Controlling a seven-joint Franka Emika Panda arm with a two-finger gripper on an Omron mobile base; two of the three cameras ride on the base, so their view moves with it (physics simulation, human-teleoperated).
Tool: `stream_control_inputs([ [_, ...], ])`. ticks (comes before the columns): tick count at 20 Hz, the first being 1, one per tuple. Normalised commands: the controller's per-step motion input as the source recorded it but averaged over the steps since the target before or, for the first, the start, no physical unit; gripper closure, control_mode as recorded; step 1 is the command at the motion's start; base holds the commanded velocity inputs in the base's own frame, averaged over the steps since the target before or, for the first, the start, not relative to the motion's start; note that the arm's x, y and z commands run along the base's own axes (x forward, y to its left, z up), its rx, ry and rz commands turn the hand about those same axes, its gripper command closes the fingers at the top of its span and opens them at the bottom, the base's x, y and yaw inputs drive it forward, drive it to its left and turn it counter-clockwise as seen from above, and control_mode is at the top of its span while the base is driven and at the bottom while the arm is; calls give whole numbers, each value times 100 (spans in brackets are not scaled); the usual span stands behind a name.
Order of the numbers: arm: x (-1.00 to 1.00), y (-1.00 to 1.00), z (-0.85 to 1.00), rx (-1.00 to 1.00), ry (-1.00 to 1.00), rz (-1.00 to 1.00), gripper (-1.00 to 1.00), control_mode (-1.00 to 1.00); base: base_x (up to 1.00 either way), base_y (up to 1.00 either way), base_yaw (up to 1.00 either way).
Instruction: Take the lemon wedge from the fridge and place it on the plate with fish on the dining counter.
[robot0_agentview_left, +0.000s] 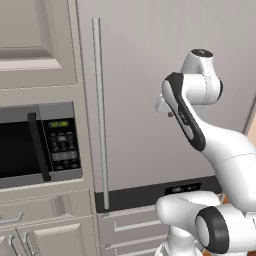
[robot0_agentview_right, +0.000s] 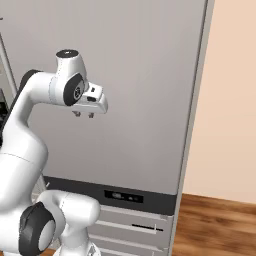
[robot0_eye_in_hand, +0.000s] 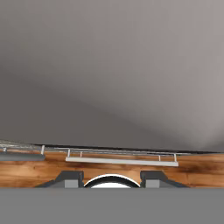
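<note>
Facing the closed fridge (robot0_agentview_left: 150, 90), the hand (robot0_agentview_right: 83, 114) hangs before its grey door, empty, fingers a moderate gap apart. Its long bar handle (robot0_agentview_left: 100, 107) stands well left, by a black microwave (robot0_agentview_left: 37, 145); drawers (robot0_agentview_right: 130, 227) sit below over wood floor (robot0_agentview_right: 215, 225).

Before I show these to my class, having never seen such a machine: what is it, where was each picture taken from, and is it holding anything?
It is a white robot arm standing before a closed grey fridge. Two pictures come from cameras behind the arm, one on its left and one on its right. The third looks along its hand at the fridge door, with the drawer handles and the wood floor below. The fingers are spread and hold nothing. A long bar handle runs down the door; a microwave sits beside it.
</note>
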Motion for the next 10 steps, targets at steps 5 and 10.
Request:
stream_control_inputs([
  [5,-3,7,0,-2,-1,0,-100,-100,0,0,0],
  [10,-7,4,0,0,-1,0,-100,100,-29,6,0],
])
